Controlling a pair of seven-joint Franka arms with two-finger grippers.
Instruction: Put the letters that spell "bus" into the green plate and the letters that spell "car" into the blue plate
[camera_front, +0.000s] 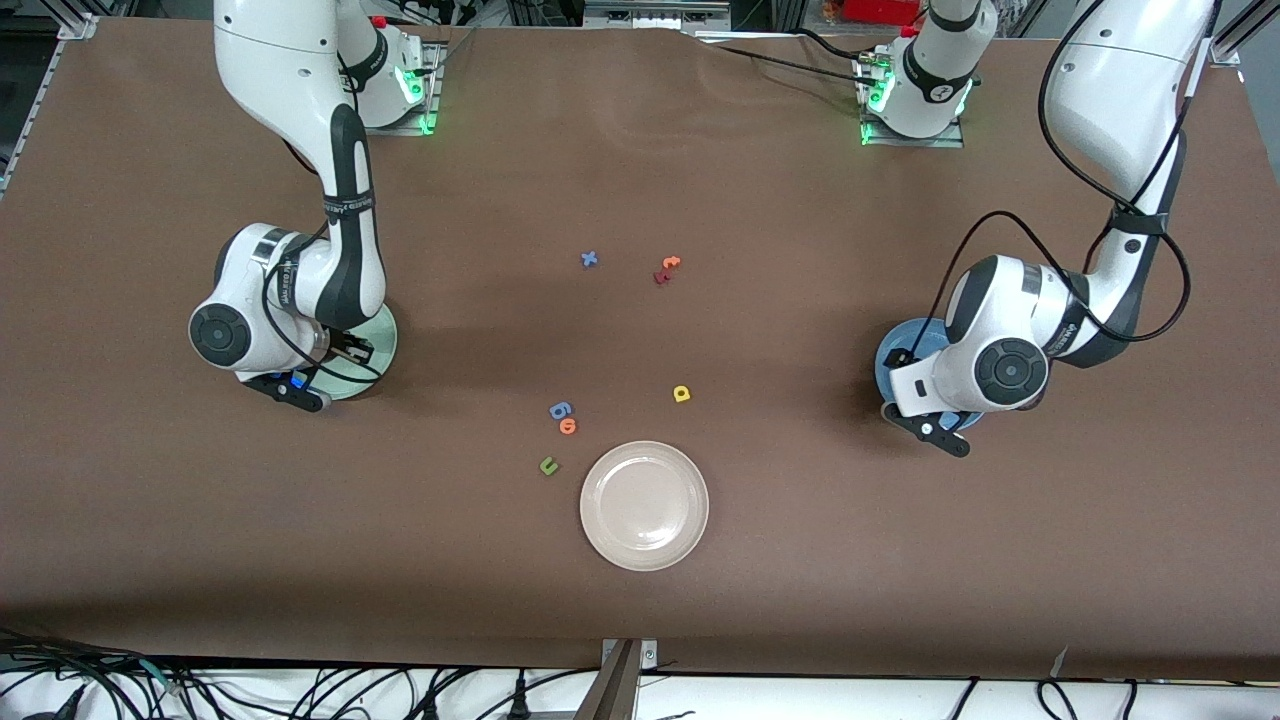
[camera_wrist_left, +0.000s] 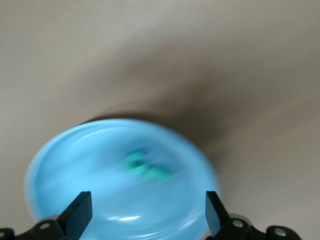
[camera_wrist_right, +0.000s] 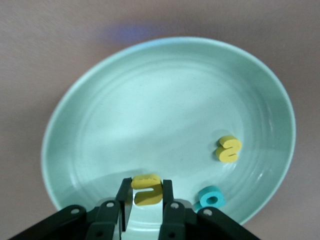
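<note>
Foam letters lie scattered mid-table in the front view: a yellow "a" (camera_front: 682, 393) near the cream-white plate (camera_front: 644, 505), well apart from both arms.

Left wrist view: the left gripper (camera_wrist_left: 146, 212) gapes empty over the round blue plate (camera_wrist_left: 65, 165) holding blurred, seemingly two, teal letters (camera_wrist_left: 145, 167).

Right wrist view: the right gripper (camera_wrist_right: 145, 200) pinches a yellow "u" (camera_wrist_right: 147, 189) over the pale green plate (camera_wrist_right: 150, 105), containing a yellow "s" (camera_wrist_right: 229, 149) and teal "b" (camera_wrist_right: 210, 198) near its rim.
</note>
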